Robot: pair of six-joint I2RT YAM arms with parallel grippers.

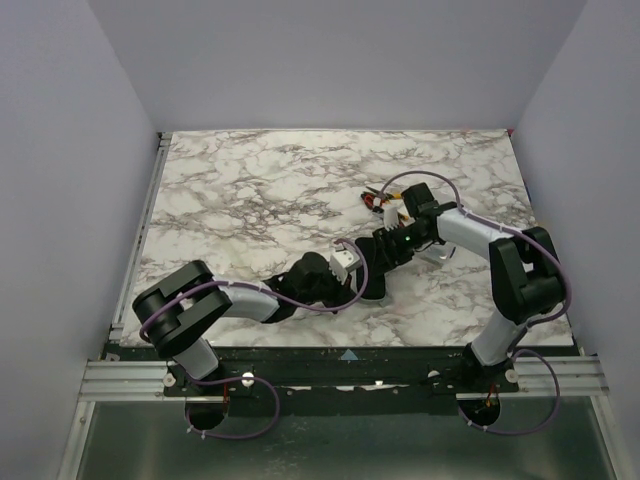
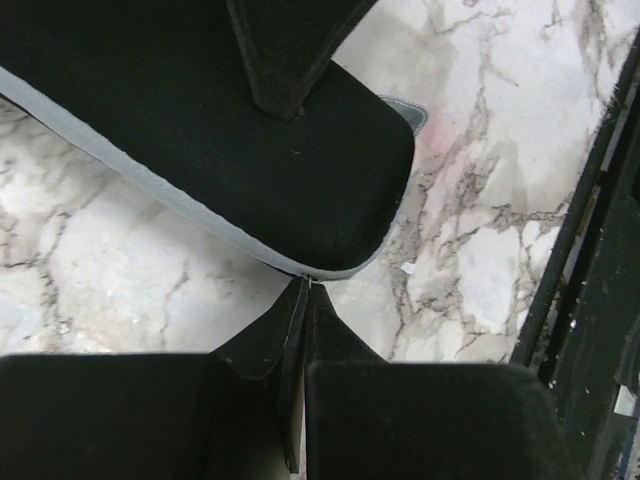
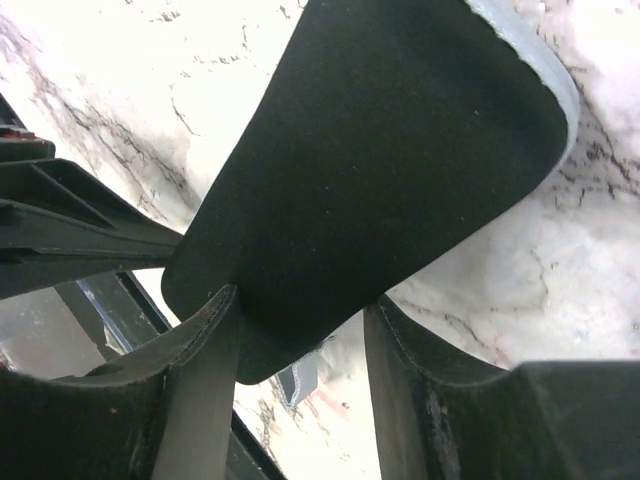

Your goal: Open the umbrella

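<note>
spreading between pale walls, the marble table (image 1: 250,190) bears the black case (image 2: 250,150); left tool (image 2: 303,330) pinched closed, right tool (image 3: 300,340) closing on the case.

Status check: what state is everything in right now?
Left gripper: jaws shut beside black case rim.
Right gripper: jaws apart around case end; grip unclear.
Hand tools: lying apart from both grippers.
Umbrella: not visible.

table (image 1: 250,190): glossy marble-look | case (image 2: 250,150): matt black, smooth grey edge
</note>
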